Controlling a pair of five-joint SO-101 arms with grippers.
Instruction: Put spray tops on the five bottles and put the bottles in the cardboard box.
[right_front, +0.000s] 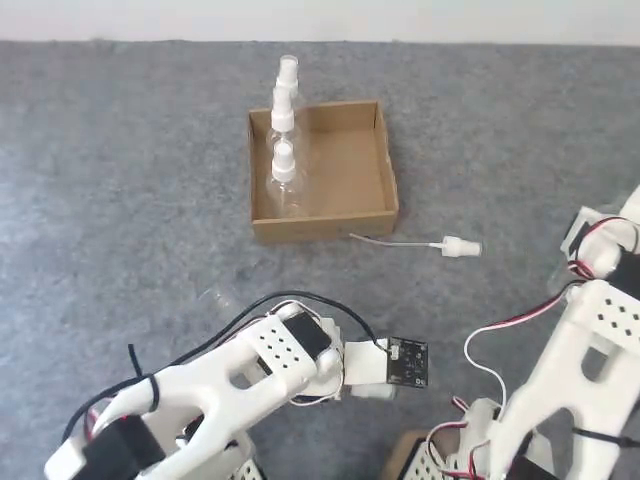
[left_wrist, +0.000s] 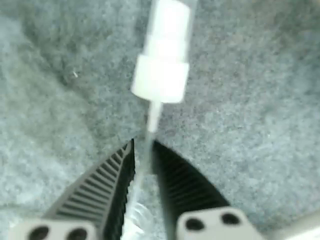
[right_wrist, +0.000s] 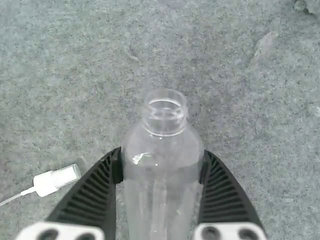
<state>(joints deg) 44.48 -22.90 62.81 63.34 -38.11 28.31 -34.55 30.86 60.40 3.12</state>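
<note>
In the left wrist view, the left gripper (left_wrist: 142, 148) has its fingers drawn narrow, closing around the thin tube of a spray top (left_wrist: 161, 67). The white head of that top sticks out past the fingertips over the grey carpet (left_wrist: 260, 115).

In the right wrist view, the right gripper (right_wrist: 161, 157) is clamped on the body of a clear open bottle (right_wrist: 163, 127), one finger on each side. The bottle's neck is bare and points up toward the camera. A white top on the carpet (right_wrist: 56, 180) lies beside this gripper with its tube trailing off (we cannot tell whether it is the same one we see from above).

In the high view, the cardboard box (right_front: 385, 170) sits in the upper middle of the frame on the carpet. Three capped bottles (right_front: 284, 165) stand upright in a row along the box's left wall, each with a white spray head. A loose spray top (right_front: 460, 246) lies on the carpet just right of the box's lower right corner, and its thin tube runs back toward the box.

One white arm (right_front: 250, 370) reaches in from the lower left of the frame, and another arm (right_front: 575, 360) stands at the lower right. Both are well apart from the box.
</note>
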